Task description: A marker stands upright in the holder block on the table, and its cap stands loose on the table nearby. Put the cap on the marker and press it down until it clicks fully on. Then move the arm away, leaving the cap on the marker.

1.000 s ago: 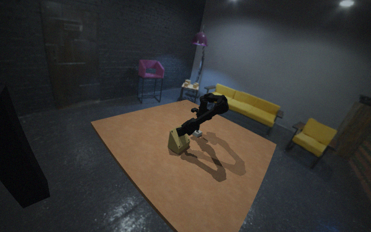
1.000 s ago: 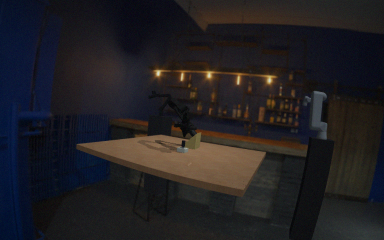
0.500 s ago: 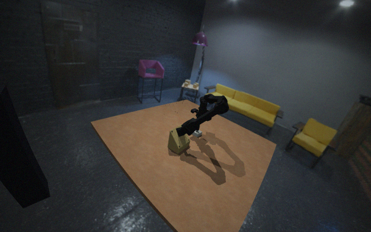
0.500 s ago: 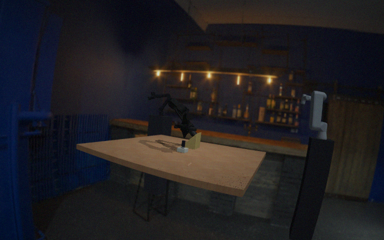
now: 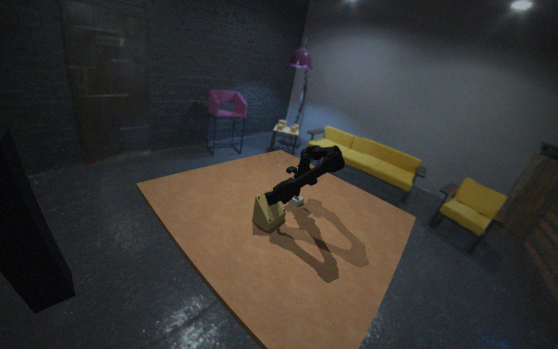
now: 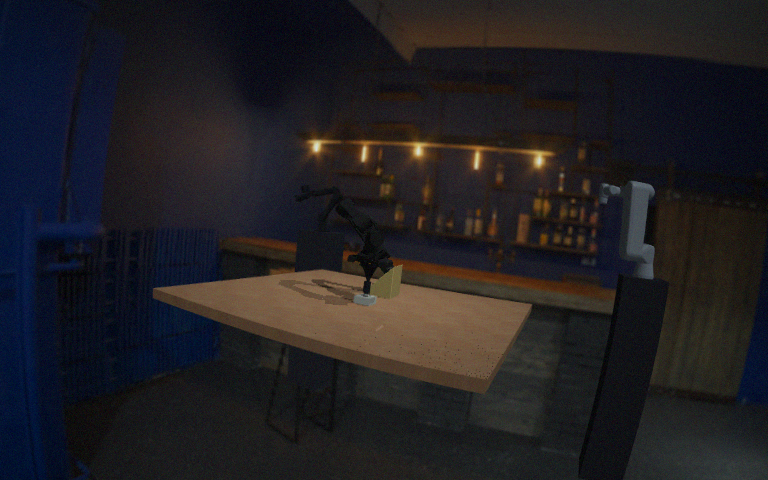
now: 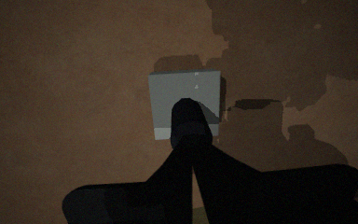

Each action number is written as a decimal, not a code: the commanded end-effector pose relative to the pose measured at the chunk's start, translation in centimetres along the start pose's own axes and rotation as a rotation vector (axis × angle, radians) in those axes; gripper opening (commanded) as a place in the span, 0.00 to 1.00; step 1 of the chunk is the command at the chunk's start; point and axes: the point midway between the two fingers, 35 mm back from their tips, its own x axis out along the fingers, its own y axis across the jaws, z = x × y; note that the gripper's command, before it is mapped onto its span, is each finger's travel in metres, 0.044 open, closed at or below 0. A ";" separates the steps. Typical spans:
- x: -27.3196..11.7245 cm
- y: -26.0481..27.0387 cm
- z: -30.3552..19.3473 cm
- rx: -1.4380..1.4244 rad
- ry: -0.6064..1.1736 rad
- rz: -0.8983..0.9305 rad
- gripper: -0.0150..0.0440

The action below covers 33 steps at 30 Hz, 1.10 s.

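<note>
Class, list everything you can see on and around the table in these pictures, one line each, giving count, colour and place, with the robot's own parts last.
Table: one, orange-brown, mid-room.
Holder block: one, pale grey, on the table under the gripper.
Dark cylinder: one, standing in the block; marker or cap on it, cannot tell.
Wedge mount: one, olive, on the table at the arm's base.
Sofa: one, yellow, beyond the table.
Armchair: one, yellow, right.
Stool: one, magenta, by the wall.
Arm: one, black.
Gripper: one, black, shut, tips against the cylinder.
</note>
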 end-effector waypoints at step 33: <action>-8.4 0.1 0.1 -0.002 -0.001 0.003 0.57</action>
